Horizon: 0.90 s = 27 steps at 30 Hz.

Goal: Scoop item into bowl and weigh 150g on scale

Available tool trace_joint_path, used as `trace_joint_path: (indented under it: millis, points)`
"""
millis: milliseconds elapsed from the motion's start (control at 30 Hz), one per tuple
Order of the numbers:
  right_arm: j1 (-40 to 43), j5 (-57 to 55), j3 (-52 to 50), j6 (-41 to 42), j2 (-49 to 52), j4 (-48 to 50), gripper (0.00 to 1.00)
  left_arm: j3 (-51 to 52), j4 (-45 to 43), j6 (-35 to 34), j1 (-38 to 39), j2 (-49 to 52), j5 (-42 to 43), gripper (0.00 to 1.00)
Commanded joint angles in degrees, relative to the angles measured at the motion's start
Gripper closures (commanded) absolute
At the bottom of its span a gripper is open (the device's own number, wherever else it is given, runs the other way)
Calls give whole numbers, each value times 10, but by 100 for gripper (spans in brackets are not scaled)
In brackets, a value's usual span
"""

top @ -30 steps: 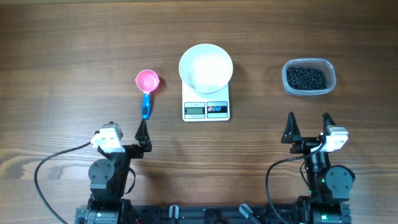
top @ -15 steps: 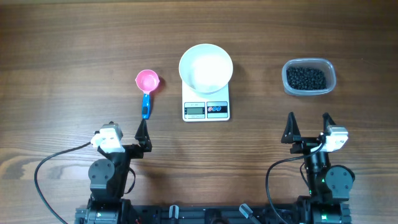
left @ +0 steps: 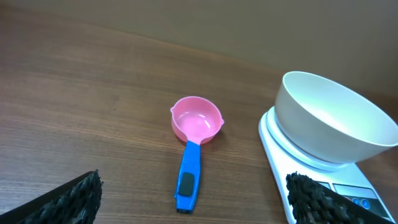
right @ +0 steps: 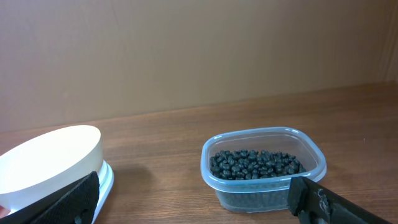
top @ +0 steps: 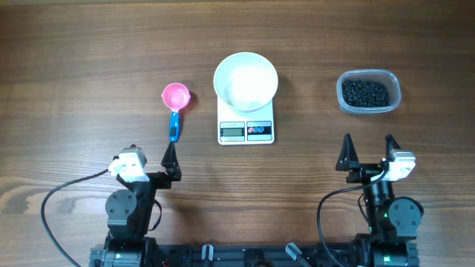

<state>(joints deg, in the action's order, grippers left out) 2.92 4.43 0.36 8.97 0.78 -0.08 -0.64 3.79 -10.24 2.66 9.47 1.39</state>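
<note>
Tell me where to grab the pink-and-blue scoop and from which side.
Grip the blue handle of the scoop near its middle, coming down from above with the open left claw, the nearer one. The scoop lies flat with its narrow, straight handle pointing toward that arm; the pink cup is wide and round.

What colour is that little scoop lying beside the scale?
The scoop has a pink cup and a blue handle, clearest in the left wrist view.

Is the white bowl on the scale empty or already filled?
Empty. The bowl shows only plain white inside; the beans all sit in the clear tub.
</note>
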Motion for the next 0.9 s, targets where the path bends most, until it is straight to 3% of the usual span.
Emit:
trace_joint_path:
  millis: [0, 200, 367, 667, 867]
  points:
    - [-2, -5, 0, 2, -2, 1, 0, 2, -7, -21, 2, -2, 12, 0]
    - [-2, -5, 0, 2, -2, 1, 0, -59, 80, -40, 2, 2, 31, 0]
    - [-2, -5, 0, 2, -2, 1, 0, -237, 207, -40, 2, 81, 31, 0]
    - [-2, -6, 0, 2, -2, 2, 0, -687, 563, -3, 2, 488, 30, 0]
    - [-2, -5, 0, 2, -2, 1, 0, -743, 586, 0, 2, 665, 30, 0]
